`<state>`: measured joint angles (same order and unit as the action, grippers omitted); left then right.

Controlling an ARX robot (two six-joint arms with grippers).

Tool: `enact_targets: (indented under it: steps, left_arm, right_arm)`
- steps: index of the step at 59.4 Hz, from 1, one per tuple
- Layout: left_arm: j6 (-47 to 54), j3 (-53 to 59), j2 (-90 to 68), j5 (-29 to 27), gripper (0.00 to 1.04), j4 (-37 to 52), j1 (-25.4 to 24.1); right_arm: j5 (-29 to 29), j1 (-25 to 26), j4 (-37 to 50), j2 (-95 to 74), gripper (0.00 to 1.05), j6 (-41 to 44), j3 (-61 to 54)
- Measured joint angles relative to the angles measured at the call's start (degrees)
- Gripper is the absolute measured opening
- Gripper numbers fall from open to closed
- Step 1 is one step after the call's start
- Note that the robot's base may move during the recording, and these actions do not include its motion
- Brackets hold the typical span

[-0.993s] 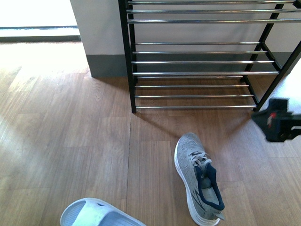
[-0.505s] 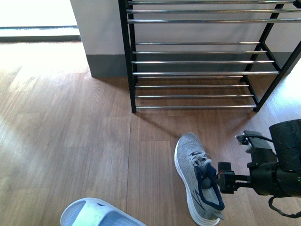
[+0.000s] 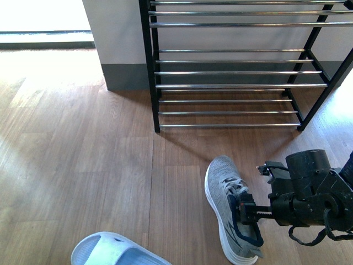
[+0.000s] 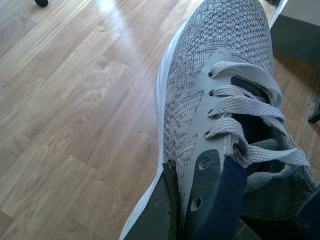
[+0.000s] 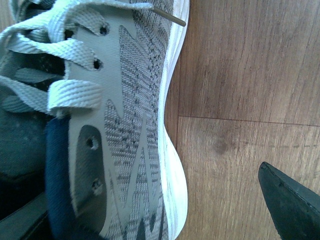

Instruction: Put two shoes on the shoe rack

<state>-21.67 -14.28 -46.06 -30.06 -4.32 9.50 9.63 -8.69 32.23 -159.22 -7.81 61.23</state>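
Right gripper (image 3: 246,213) spread wide astride grey sneaker (image 3: 220,187) side wall near collar, outer jaw clear of sole.

Knit grey cloth sneaker (image 3: 222,185), glossy chrome rack bars (image 3: 231,86), matt wood-look floor (image 3: 83,165), seemingly rubbery slide (image 3: 110,251)

No legible text, labels or numbers (sneaker (image 3: 231,207) included), any view

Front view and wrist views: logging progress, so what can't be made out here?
Pale blue slide: front view, cut by bottom edge.
Shoe rack: front view, top and right cut off by edges.
Left gripper: left wrist view, mostly out of frame; open or shut unclear.
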Motion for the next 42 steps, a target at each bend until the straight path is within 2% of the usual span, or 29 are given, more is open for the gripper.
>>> enact_targets:
  steps: [7,36,42]
  left_arm:
    - [0.0,0.0,0.0,0.0,0.02,0.0,0.0]
    - [0.0,0.0,0.0,0.0,0.02,0.0,0.0]
    - [0.0,0.0,0.0,0.0,0.02,0.0,0.0]
  right_arm:
    - [-1.97,-0.04,0.24,-1.68,0.74,0.0,1.22]
    - [-0.92,-0.22,2.51,0.72,0.03,-1.01,-1.14]
    - [-2.14,0.79,4.92,7.93,0.01,-0.09,-7.37]
